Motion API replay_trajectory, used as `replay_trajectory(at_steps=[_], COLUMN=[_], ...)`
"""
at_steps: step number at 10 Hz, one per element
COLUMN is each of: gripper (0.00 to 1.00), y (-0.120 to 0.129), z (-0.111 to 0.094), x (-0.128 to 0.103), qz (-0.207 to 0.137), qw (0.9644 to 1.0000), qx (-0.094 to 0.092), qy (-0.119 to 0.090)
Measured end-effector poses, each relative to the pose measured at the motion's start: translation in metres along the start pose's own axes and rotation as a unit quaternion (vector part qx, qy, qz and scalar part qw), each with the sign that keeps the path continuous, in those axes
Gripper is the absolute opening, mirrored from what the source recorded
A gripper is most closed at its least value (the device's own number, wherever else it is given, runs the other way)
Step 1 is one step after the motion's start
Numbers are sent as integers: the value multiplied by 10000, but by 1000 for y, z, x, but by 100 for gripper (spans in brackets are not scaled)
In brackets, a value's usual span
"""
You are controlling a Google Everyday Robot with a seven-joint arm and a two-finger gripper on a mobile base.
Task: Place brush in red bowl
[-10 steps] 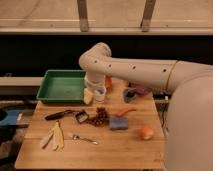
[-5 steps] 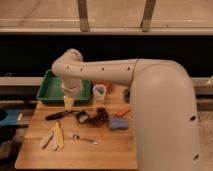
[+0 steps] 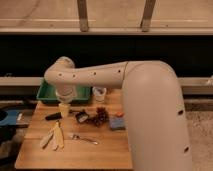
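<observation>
Lower and slightly further left than half a second ago, the gripper (image 3: 64,109) now hangs just over the handle of the brush (image 3: 54,116), which lies flat beneath it. Whether it is apart or together I cannot tell. Just behind it sits the green tub (image 3: 49,94). The red bowl is hidden by the arm, so grasping probably comes next.

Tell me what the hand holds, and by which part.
Cannot be told. The hand sits right over the handle of the brush, which lies flat on the table.
</observation>
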State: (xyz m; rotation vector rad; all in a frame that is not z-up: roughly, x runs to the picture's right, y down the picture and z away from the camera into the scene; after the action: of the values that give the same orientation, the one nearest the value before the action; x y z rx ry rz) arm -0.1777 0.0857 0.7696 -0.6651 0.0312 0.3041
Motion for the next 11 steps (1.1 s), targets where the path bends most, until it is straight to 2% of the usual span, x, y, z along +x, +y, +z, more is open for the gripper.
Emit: replay_trajectory(at_steps=[2,4,6,8,9,11], gripper=[80,80,80,80,80,80], y=[1,2,6,8,10,12], z=[1,14,48,74,86,103], x=[-2,-4,-9,-7,-7,-6], qz=[-21,-42,-60,-23,-10,12], qw=[10000,9997,9986,9970,9959,9945], qx=[-24,-222,-518,-761,-892,-1043], qy=[-8,-29,-75,-99,-110,-105])
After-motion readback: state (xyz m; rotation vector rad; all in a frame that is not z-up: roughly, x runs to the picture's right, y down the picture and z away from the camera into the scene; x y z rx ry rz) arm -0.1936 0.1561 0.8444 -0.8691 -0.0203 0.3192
